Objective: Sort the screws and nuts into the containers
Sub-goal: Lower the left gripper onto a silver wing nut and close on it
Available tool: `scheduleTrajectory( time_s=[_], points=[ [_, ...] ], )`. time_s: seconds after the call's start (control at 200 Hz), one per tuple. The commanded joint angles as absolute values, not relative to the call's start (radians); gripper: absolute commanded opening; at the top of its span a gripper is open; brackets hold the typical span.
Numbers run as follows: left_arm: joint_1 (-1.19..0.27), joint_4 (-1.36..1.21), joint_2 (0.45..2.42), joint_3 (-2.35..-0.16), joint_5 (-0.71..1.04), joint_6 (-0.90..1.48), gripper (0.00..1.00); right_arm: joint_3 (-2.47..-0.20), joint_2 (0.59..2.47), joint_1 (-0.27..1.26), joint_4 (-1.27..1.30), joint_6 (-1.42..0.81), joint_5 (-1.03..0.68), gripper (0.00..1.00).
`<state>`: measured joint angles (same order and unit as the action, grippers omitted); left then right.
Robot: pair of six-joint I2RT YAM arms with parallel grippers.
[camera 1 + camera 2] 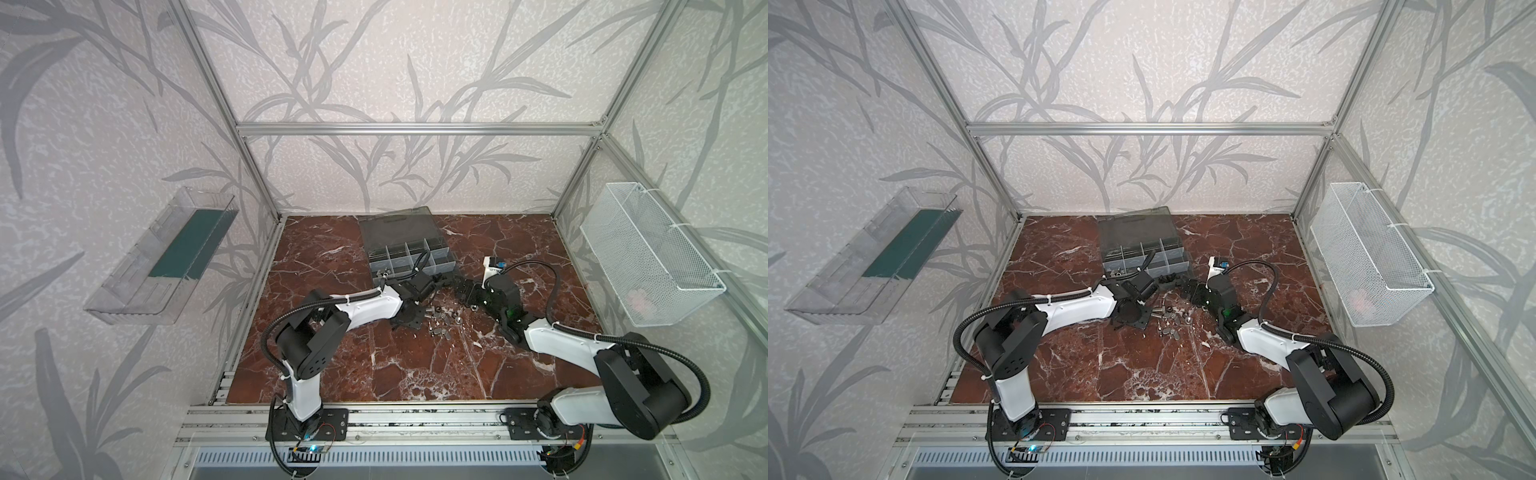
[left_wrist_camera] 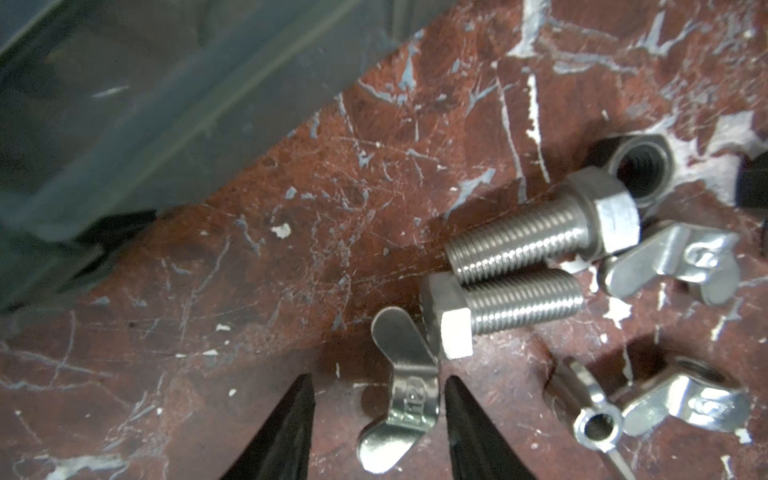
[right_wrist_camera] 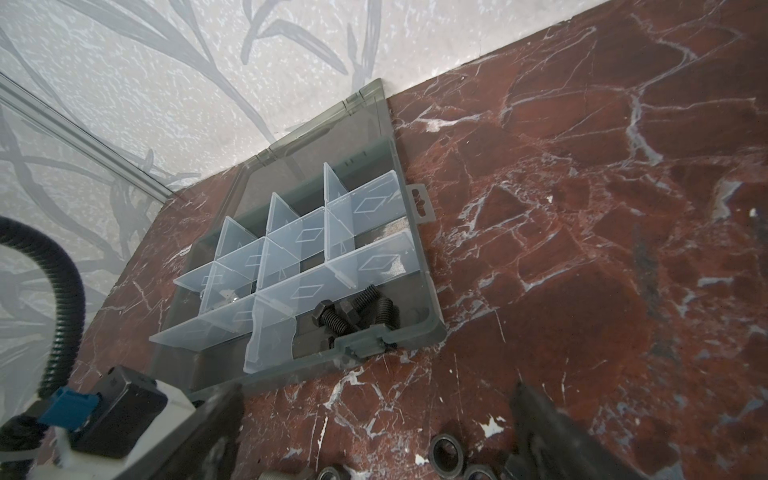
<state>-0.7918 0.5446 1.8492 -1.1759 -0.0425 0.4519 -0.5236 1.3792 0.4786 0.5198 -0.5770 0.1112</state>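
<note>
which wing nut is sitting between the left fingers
The wing nut lying flat between the left gripper's two black fingers, one wing beside a bolt's head. The other wing nuts lie off to one side, outside the fingers.

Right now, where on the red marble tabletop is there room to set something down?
Bare: the tabletop's front half, between the aluminium front rail and the pile of silver bolts and wing nuts; also both sides of the dark grey plastic organizer case. Crowded: the centre, around that pile.
</note>
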Motion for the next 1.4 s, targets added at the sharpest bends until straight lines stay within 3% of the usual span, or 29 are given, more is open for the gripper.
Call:
scheduleTrajectory(
  time_s=[0.0, 0.33, 0.61, 1.06, 1.395],
  points=[
    [-0.796, 0.539, 1.867, -1.205, -0.041, 0.44, 0.46, -0.519, 1.368, 0.475, 0.549, -0.583, 0.11, 0.99],
    [-0.798, 0.513, 1.894, -1.199, -0.018, 0.448, 0.34, -0.522, 1.374, 0.475, 0.552, -0.584, 0.109, 0.99],
    [-0.797, 0.508, 1.862, -1.174, -0.018, 0.446, 0.17, -0.521, 1.379, 0.475, 0.556, -0.59, 0.101, 0.99],
    [-0.748, 0.568, 1.773, -1.236, 0.021, 0.449, 0.14, -0.541, 1.392, 0.477, 0.564, -0.581, 0.031, 0.99],
    [-0.547, 0.67, 1.664, -1.339, 0.141, 0.424, 0.14, -0.594, 1.422, 0.557, 0.606, -0.463, -0.072, 0.99]
  ],
)
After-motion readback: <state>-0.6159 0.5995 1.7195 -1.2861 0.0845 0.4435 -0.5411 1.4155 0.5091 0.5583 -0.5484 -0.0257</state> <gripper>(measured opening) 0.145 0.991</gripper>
